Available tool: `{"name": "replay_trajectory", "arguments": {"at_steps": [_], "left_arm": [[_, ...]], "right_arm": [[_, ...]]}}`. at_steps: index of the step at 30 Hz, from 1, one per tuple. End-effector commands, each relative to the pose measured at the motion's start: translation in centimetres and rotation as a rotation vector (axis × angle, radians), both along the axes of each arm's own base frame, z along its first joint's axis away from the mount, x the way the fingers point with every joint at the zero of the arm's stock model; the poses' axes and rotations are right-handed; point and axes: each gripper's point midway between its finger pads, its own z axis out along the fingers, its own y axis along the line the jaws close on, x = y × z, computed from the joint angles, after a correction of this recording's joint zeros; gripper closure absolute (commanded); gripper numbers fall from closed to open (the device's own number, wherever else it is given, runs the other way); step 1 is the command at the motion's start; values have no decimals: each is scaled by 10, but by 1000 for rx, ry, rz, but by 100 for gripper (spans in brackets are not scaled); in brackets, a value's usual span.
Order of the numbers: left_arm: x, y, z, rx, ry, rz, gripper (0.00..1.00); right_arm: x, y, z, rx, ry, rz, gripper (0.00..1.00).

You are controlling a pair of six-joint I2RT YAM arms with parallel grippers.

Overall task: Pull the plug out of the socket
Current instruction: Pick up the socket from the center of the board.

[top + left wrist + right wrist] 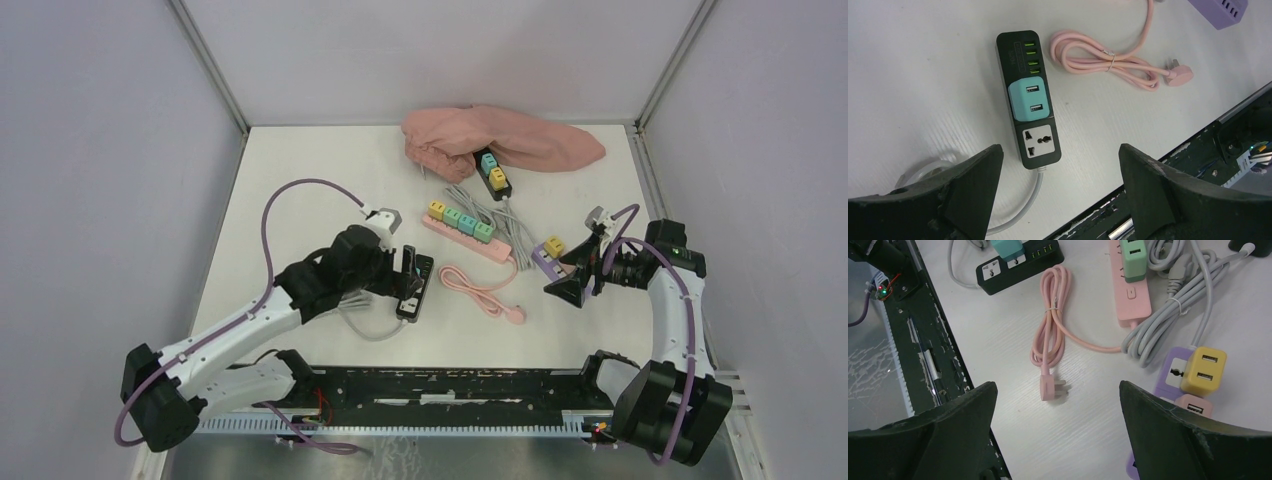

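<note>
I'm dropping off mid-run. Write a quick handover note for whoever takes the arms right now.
Left gripper: open, empty, hovering over the black power strip.
Right gripper: open, empty, over the table near the purple strip and its yellow adapter.
Teal adapter: plugged into the black power strip, untouched.
Done: nothing pulled yet.
Left: close on the teal adapter and pull it out, probably bracing the strip.

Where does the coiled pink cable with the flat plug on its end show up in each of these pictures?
Top external: the pink cable lies mid-table, just below the pink strip.
Left wrist: the pink cable is at upper middle, plug end pointing right.
Right wrist: the pink cable is at the centre, plug end lowest.
Shared landmark: the black power strip beside it.
</note>
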Motion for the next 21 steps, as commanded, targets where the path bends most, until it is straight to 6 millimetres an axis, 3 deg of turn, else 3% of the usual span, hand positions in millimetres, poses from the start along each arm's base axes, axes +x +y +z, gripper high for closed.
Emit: {"name": "replay_trajectory", "arguments": {"at_steps": [1,9,14,17,21], "left_arm": [[9,-10,13,69,-17,8,7],[32,-27,-4,279,-70,6,9],[39,-29,-25,356,-53,4,21],[38,-33,-38,362,-39,-18,34],[38,-38,-54,371,-23,-36,41]], "right_arm": [[6,-2,14,-14,-57,2,2],[8,0,13,-9,-47,3,2],[8,2,10,-15,-35,11,3],[9,4,9,-12,-35,13,3],[9,7,7,-12,-26,22,3]]}}
